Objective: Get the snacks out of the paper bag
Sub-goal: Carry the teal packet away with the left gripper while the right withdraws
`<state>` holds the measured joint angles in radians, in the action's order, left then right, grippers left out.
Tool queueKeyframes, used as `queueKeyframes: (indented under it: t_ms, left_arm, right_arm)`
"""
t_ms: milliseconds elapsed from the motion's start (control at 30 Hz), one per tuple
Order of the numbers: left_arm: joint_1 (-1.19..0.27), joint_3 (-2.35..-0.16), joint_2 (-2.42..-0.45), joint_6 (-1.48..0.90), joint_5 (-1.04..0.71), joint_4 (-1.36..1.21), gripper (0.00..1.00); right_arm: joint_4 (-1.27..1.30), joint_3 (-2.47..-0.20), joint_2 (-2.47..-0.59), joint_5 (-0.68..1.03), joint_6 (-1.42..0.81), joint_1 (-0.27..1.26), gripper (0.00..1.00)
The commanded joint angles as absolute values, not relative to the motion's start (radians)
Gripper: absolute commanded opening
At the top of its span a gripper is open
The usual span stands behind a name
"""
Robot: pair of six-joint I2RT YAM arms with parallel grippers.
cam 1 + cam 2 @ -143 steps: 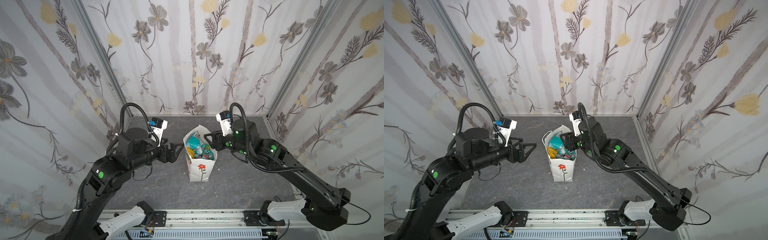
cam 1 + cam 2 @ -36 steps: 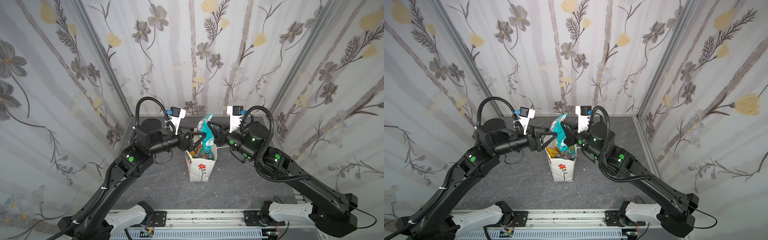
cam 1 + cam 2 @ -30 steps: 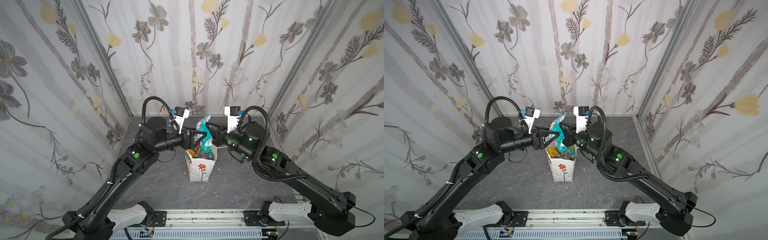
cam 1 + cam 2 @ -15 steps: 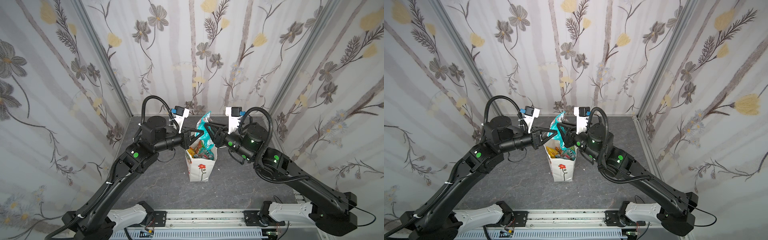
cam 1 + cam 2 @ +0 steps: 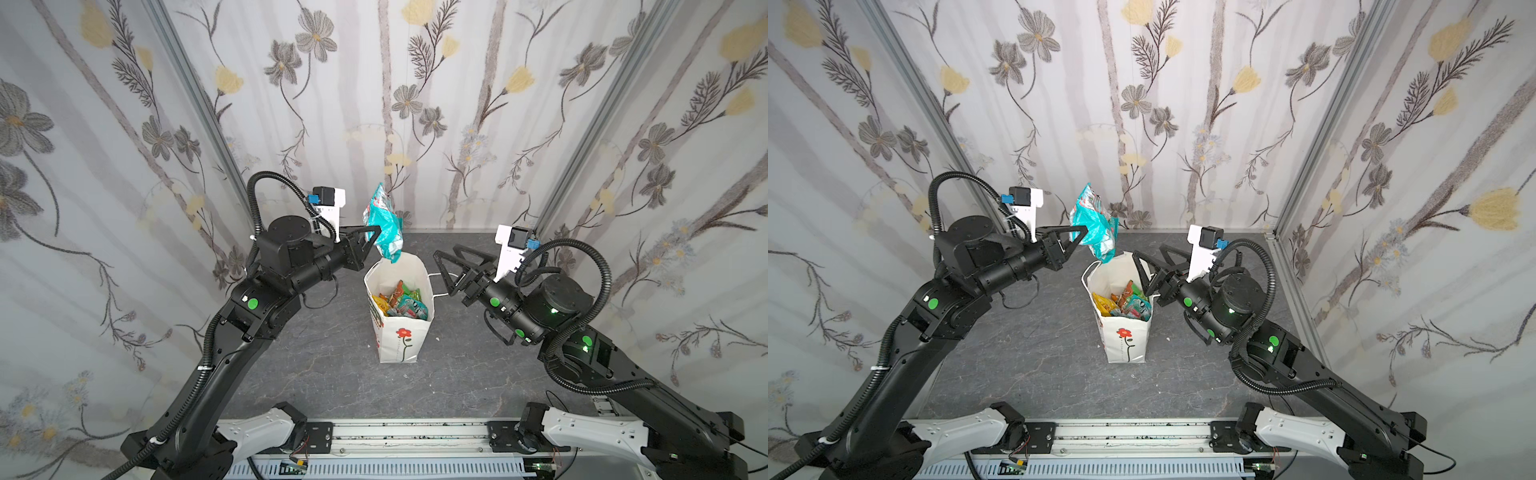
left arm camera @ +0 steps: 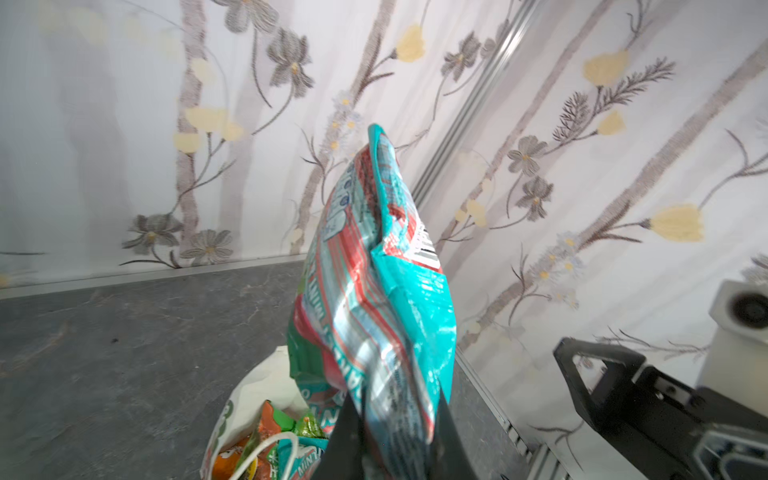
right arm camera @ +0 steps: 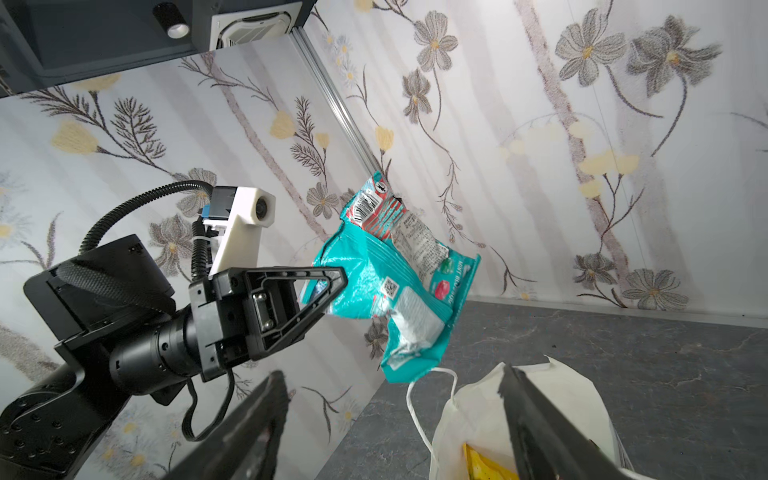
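Seemingly light and slippery, the teal crinkly plastic packet (image 5: 384,224) hangs edge-pinched in the clenched fingers of the left gripper (image 5: 375,237); the right gripper (image 5: 439,272) has its fingers spread, empty.

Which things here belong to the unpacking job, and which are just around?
Job: teal packet, clamped in the left gripper; paper bag; packets inside it; right gripper, jaws open.
Not the job: floral wall covering; front rail.
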<state>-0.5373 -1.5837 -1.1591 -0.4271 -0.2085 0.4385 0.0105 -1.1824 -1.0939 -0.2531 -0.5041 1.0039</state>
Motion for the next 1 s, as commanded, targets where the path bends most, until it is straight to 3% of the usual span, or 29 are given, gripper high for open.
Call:
queueKeyframes:
  t_ms: [0,200,533,967]
  left_arm:
    - [-0.46,-1.593,-1.174,-0.535,-0.176,0.406,0.0]
    - [-0.292,-1.573,-1.232,-0.649,-0.254,0.344,0.0]
    - [-0.069,-1.501,-1.422,-0.851,-0.446,0.184,0.0]
    - [0.033,-1.523,-1.79,-0.833,-0.563,0.069,0.0]
  right_arm:
    - [0.078,-1.133,-1.057,-0.316,-0.503,1.003,0.87]
    - [0.082,-1.041,-0.999,-0.351,-0.515,1.002,0.99]
    - [0.054,-0.973,-0.988,-0.354,-0.525,0.994,1.0]
    - [0.078,-0.929,-1.011,-0.234,-0.54,0.904,0.99]
